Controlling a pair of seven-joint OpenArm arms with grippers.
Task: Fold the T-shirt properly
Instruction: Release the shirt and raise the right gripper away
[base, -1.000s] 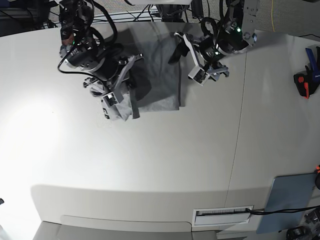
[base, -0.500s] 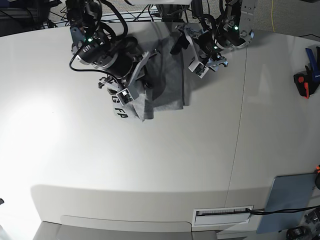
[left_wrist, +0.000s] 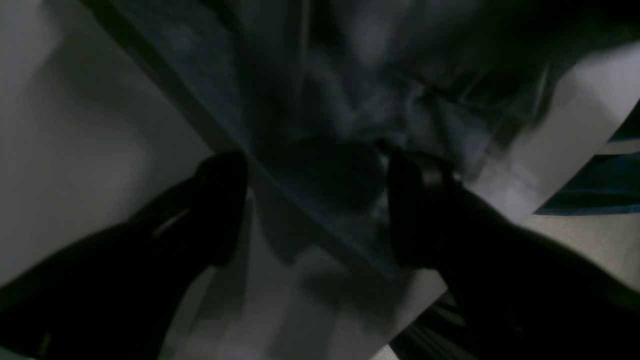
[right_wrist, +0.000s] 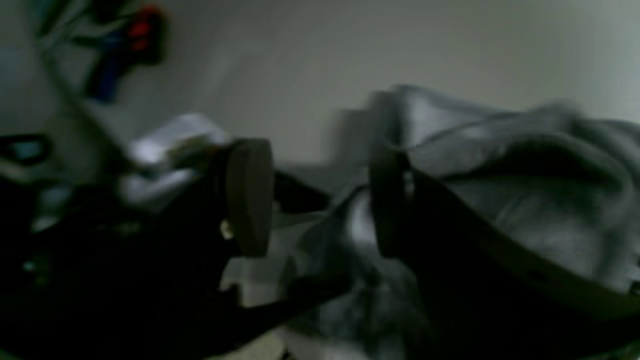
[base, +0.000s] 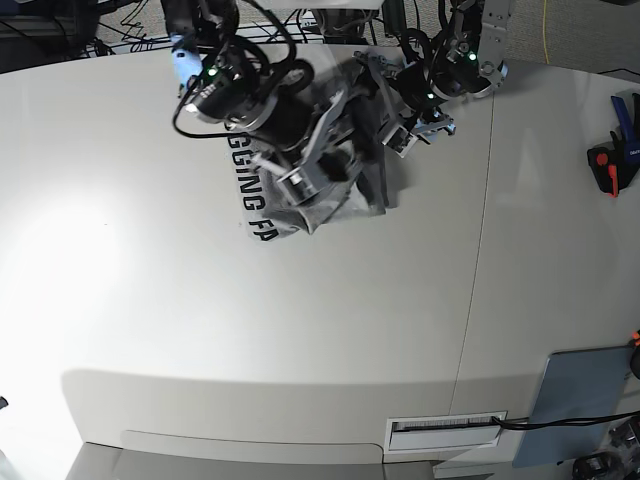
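Right gripper (right_wrist: 320, 200), jaws parted, hovers over the limp grey T-shirt (base: 330, 160) near the table's (base: 300, 330) far edge; hems offer grip.

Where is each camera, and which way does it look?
Base: high above, looking down at the table, T-shirt and both arms.
Left wrist: on the left arm, looking past its open left gripper at shirt.
Right wrist: on the right arm, looking sideways past its right gripper.
All share the T-shirt.
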